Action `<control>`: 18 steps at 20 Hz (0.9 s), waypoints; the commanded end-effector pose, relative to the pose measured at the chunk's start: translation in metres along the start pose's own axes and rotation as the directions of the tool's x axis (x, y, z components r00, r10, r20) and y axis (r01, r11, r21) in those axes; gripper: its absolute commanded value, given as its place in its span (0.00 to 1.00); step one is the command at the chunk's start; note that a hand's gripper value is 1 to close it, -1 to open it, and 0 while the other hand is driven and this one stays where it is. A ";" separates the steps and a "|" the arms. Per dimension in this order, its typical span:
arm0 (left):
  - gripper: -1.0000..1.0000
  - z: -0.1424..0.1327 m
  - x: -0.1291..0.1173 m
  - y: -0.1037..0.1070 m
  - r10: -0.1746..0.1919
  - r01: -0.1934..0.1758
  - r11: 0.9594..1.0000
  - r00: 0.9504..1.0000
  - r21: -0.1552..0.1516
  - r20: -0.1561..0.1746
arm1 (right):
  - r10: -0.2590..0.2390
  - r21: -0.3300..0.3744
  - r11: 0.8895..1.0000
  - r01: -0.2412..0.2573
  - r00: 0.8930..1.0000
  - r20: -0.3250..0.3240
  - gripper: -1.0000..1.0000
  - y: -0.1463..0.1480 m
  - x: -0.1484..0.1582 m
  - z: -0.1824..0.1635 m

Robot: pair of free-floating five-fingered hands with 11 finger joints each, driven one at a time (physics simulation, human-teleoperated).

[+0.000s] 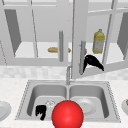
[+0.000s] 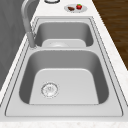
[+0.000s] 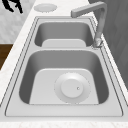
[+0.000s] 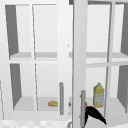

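right robot hand (image 1: 93, 62) beside the open cabinet door's handle (image 1: 82, 57); left robot hand (image 1: 40, 111) hangs loosely open over the sink (image 1: 25, 100).

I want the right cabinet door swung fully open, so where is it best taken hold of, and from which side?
Grip the vertical bar handle on the half-open right cabinet door, wrapping it from the front. It is long, upright and stands off the door's edge, leaving room for fingers. The right hand is already beside its lower part. The left hand hangs low before the sink.
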 end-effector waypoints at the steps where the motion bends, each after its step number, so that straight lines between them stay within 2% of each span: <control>1: 0.50 0.000 0.000 0.000 0.000 0.000 1.000 1.000 0.000 0.000 | -0.025 -0.007 1.000 0.024 0.999 -0.046 0.00 0.016 0.023 0.002; 9: 0.50 0.000 0.000 0.000 0.000 0.000 1.000 1.000 0.000 0.000 | -0.098 -0.063 0.994 0.090 0.987 -0.126 0.00 0.031 0.065 0.000; 18: 0.50 0.000 0.000 0.000 0.000 0.000 1.000 1.000 0.000 0.000 | -0.175 -0.149 0.978 0.146 0.963 -0.207 0.00 0.048 0.115 -0.002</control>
